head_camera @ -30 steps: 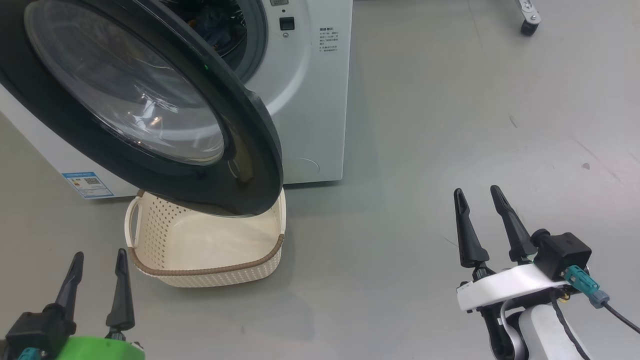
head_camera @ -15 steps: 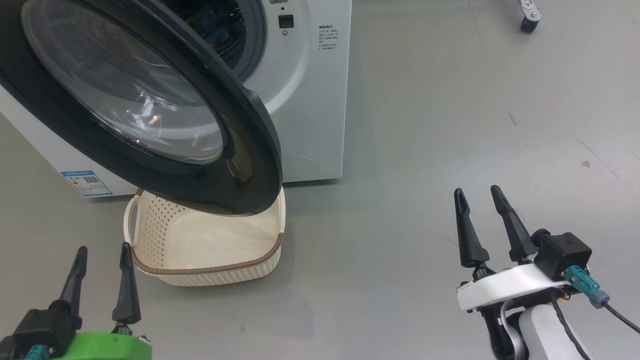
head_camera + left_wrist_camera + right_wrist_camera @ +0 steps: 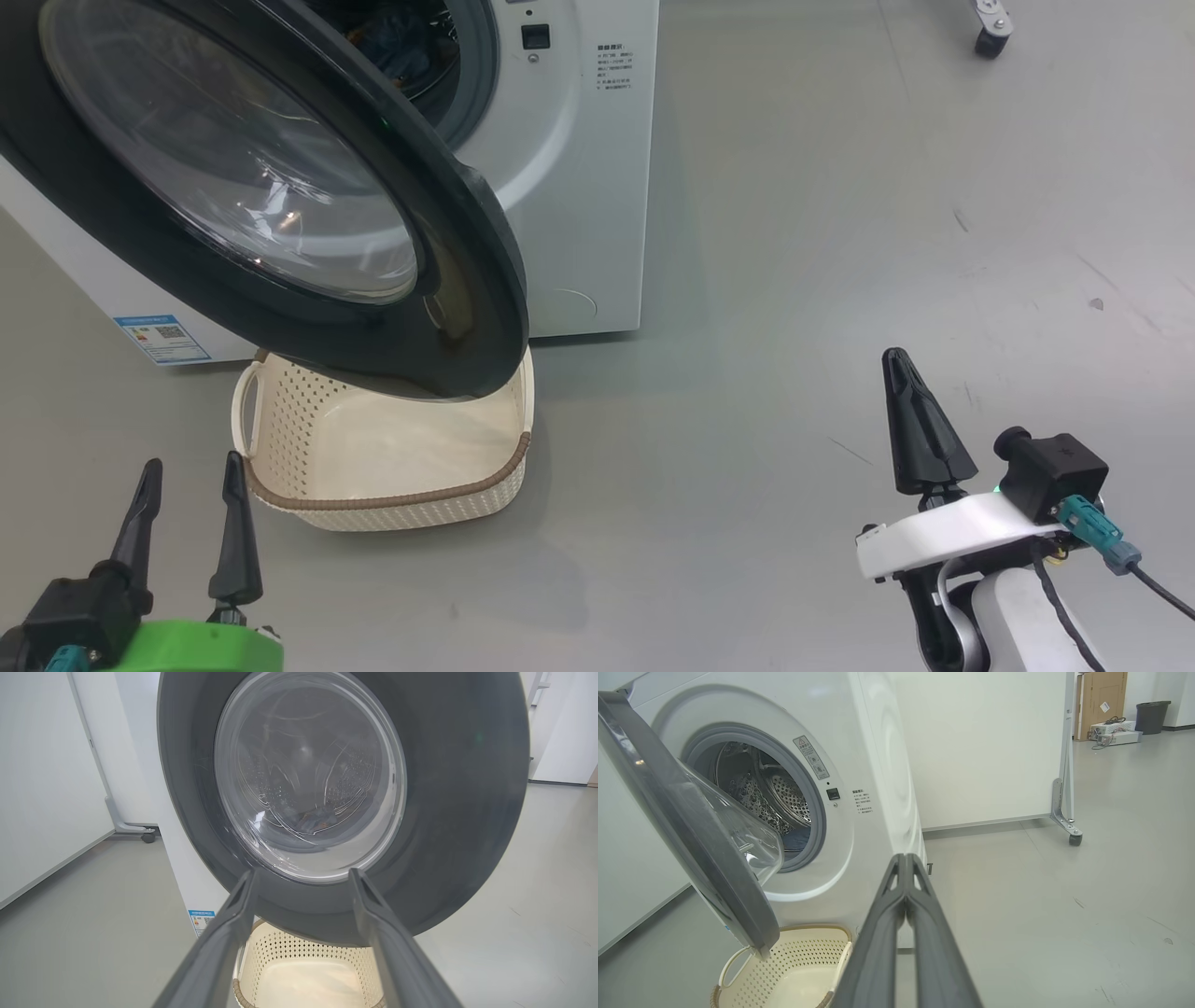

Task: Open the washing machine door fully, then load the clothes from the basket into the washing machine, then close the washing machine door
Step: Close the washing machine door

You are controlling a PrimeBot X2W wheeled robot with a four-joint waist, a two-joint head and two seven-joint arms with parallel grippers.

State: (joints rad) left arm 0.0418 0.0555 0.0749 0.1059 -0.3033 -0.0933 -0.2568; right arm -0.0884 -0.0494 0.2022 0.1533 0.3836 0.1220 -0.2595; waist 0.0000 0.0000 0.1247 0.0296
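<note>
Two of three steps look done | washing machine door (image 3: 467, 280) ajar, hanging over the empty basket (image 3: 392, 504) | clothes (image 3: 797, 839) lie in the washing machine (image 3: 579, 187) drum | left gripper (image 3: 190, 462) jaws apart, empty; right gripper (image 3: 898, 359) pinched together, empty | remaining: close door.

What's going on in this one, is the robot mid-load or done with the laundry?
Nothing is being handled at this moment. The washing machine door stands open, hanging over the basket, which looks empty. Dark blue cloth, probably the clothes, lies inside the drum of the washing machine. The left gripper is open and the right gripper is shut, both empty and apart from the door, above the floor. Loading seems done; the door is not yet closed.
</note>
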